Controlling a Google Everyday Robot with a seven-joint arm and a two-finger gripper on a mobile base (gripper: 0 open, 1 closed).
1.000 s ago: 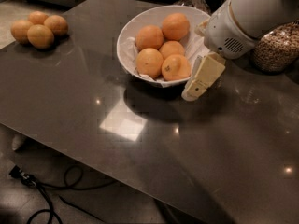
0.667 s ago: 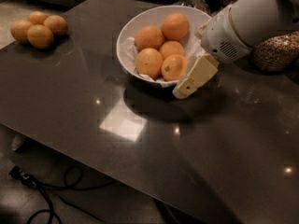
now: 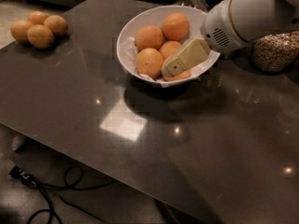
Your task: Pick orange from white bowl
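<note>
Camera view, looking down on a dark, glossy tabletop. Toward its far side sits a large, deep, round white bowl w/ crumpled white paper lining, holding five round orange fruits. The robot's bulky white arm comes in from upper right of the picture. Its cream-coloured gripper slants down into the bowl's near-right part and lies right over the target, a smooth, bright orange. This fruit is tucked against the near rim, w/ only a sliver showing below the gripper. Whether the gripper is wide, narrow or clamped on fruit can't be told from this angle. Four neighbour oranges crowd beside and behind the target, packed close. Elsewhere: four loose oranges at the table's far-left corner, a glass jar of grain at right, black cables on the floor below. Handling, as a judgement: the fruit is prob. firm and moderately heavy, w/ waxy, slippery skin, so the round shape may squirt out of a shallow pinch. Best hold is prob. across its widest part, one side by the rim, the other in the gap next to a neighbour. The thin bowl & loose paper may shift if nudged.
</note>
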